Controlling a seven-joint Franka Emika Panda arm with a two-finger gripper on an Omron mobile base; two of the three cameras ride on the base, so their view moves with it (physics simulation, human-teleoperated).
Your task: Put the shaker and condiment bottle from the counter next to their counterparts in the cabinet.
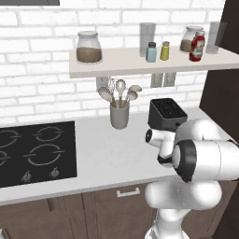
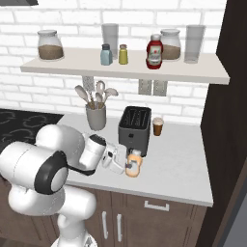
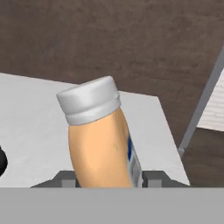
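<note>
Orange-tan bottle (image 3: 103,144): on the near right part of the worktop (image 2: 178,169), in front of the toaster (image 2: 134,126); tilted in the hand view, pale cap up.
Fingers (image 3: 68,178): one each side of the bottle's lower body and closed against it, so I judge it gripped; whether its base has left the worktop I cannot tell.
Gripper (image 2: 126,164): low over the worktop at the end of the arm, reaching right.
Shaker (image 2: 105,54): the blue-grey one already stands on the shelf (image 2: 212,72), just beside the yellow-green shaker (image 2: 123,54).
Step in hand: securing the bottle before carrying it up to the red bottle (image 2: 154,51).
Doing it well: lift straight up first, clear of the toaster and the small brown cup (image 2: 157,126); mind the tilt, which suggests the hold is low and the bottle could pivot; approach the shelf from the front and set down in the gap beside the red bottle, without nudging the jar (image 2: 171,44) behind.
Right base view: shows bottle, gripper and cup together.
Left base view: the arm's own bulk hides the grasp; it shows the hob (image 1: 35,151).
Hand view: alone shows finger contact and the tilt.
</note>
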